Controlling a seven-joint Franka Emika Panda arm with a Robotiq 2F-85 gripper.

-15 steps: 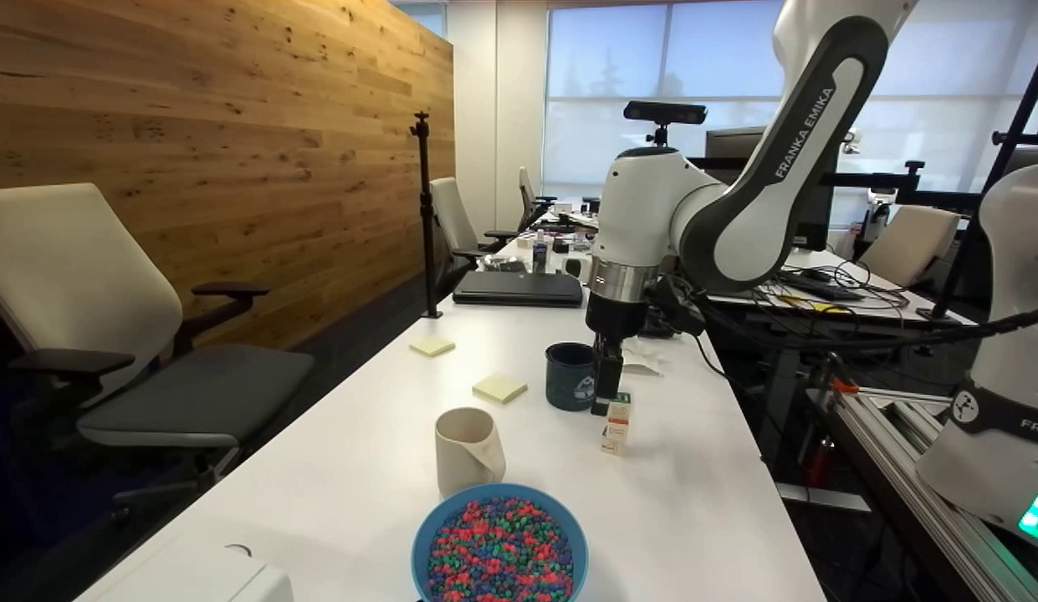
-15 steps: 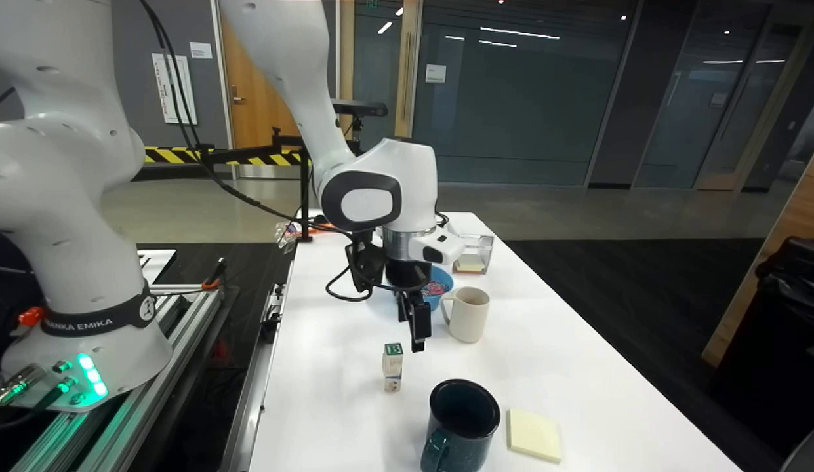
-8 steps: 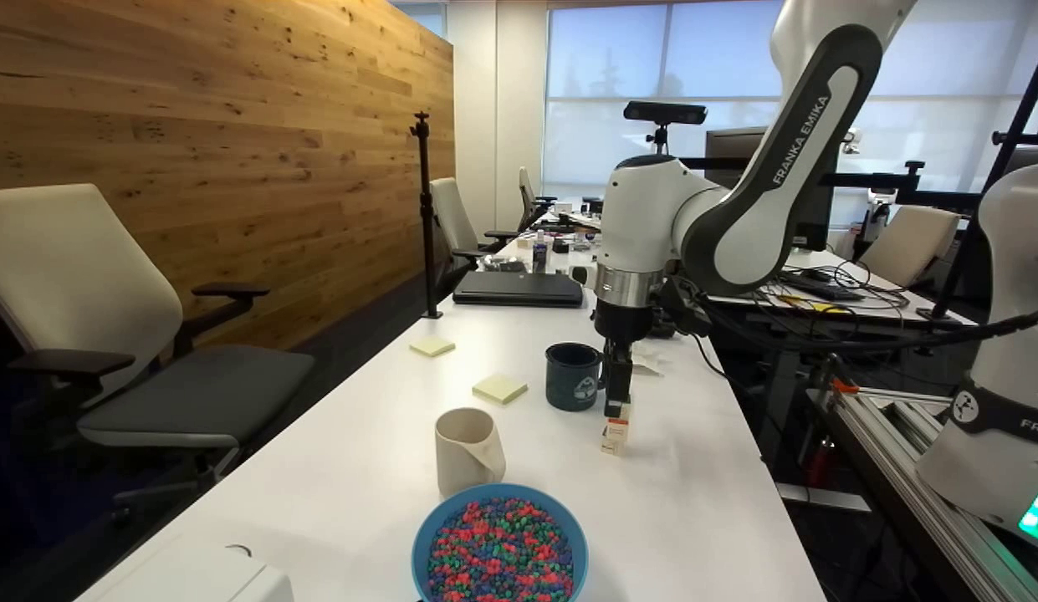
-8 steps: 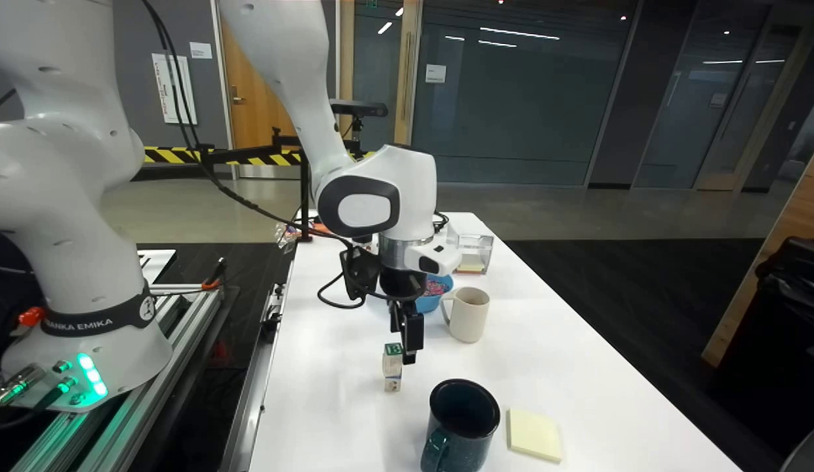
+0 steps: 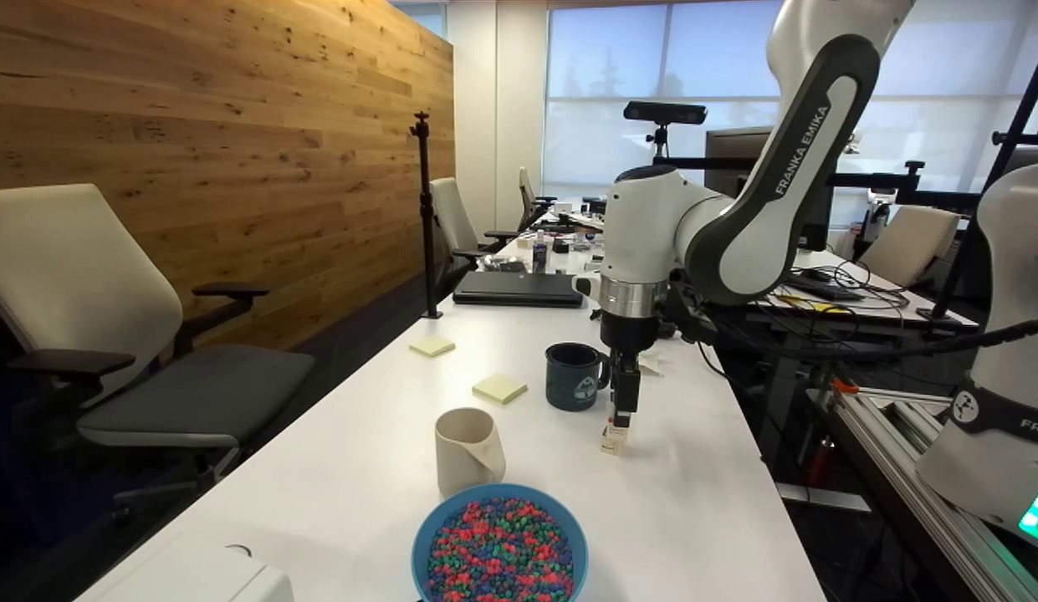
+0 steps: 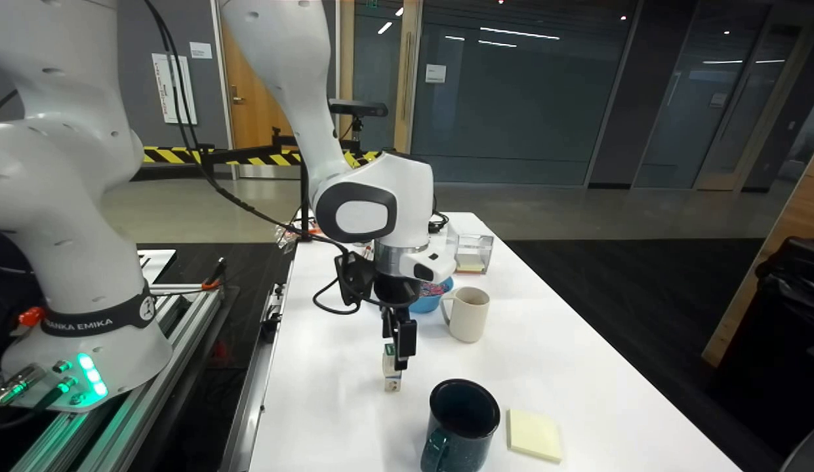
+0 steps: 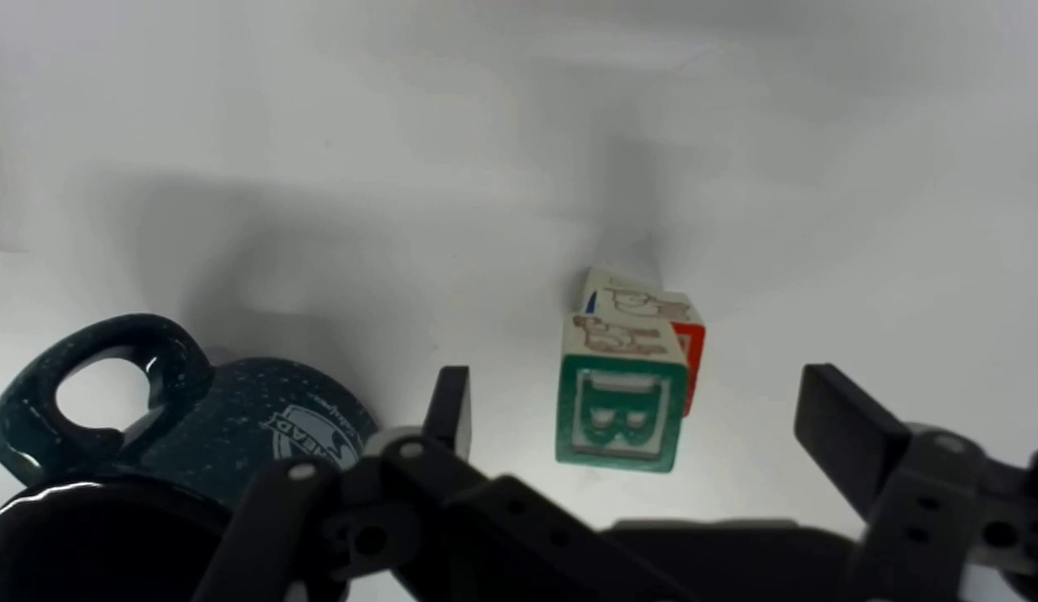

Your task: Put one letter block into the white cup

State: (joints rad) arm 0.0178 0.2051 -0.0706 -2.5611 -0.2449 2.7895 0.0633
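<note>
A small stack of letter blocks stands upright on the table. The top block (image 7: 621, 411) is green-edged with a B, and a red-edged block (image 7: 693, 355) shows under it. A lower block with a blue mark is mostly hidden. The stack's lower part shows in both exterior views (image 5: 613, 444) (image 6: 392, 381). My gripper (image 7: 648, 414) is open, with a finger on each side of the stack and a gap to both. In both exterior views the gripper (image 5: 624, 410) (image 6: 399, 347) partly covers the upper blocks. The white cup (image 5: 464, 460) (image 6: 469, 318) stands upright, with a handle, outside the wrist view.
A dark blue-green mug (image 5: 569, 380) (image 6: 464, 432) stands close to the gripper; it fills the lower left of the wrist view (image 7: 242, 418). A blue bowl (image 5: 573, 535) of colourful bits stands beside the white cup. Yellow note pads (image 5: 499, 388) lie near the mug.
My gripper has moved slightly down and sideways near the block stack, and its fingers now overlap the upper blocks in both exterior views. The blocks and cup have not moved.
</note>
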